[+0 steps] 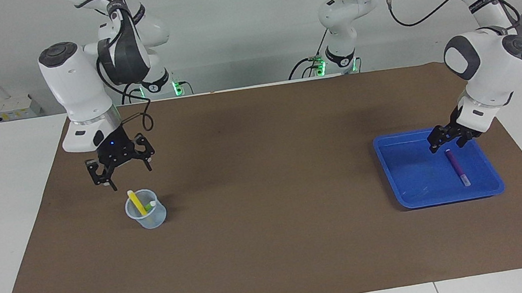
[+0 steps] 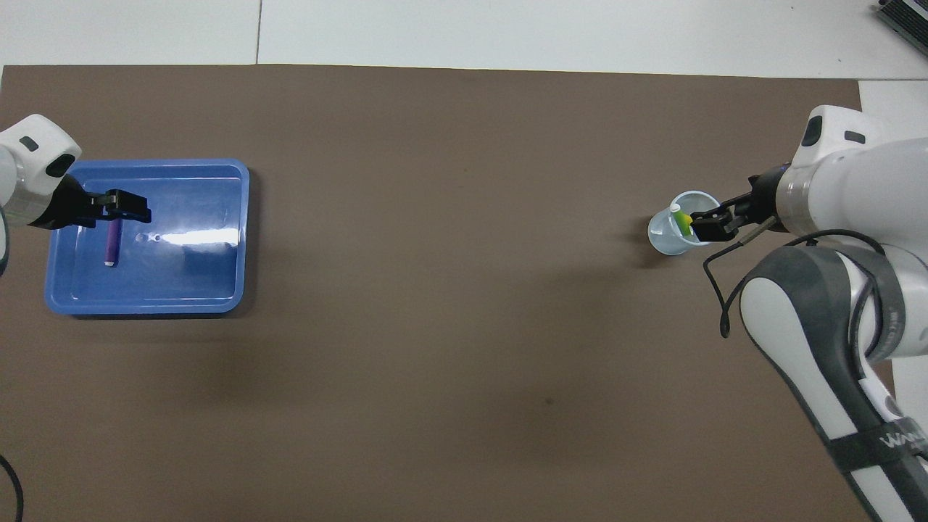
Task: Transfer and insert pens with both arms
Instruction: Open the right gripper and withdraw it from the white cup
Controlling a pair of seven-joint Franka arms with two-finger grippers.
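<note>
The left gripper (image 1: 448, 141) hangs over the blue tray (image 1: 407, 182) on the counter (image 1: 274, 245), fingers spread and empty, above the purple pen (image 1: 457, 167). To grasp well, it should descend with a finger on each side of the barrel near mid-length. In the facing view the pen lies flat, its long axis running from 11 to 5 o'clock, pale tip at 5. The right gripper (image 1: 119, 178) hangs over the clear cup (image 1: 146, 213), fingers wide and empty; the yellow pen (image 1: 136, 201) and green pen (image 1: 149, 207) lean inside.
</note>
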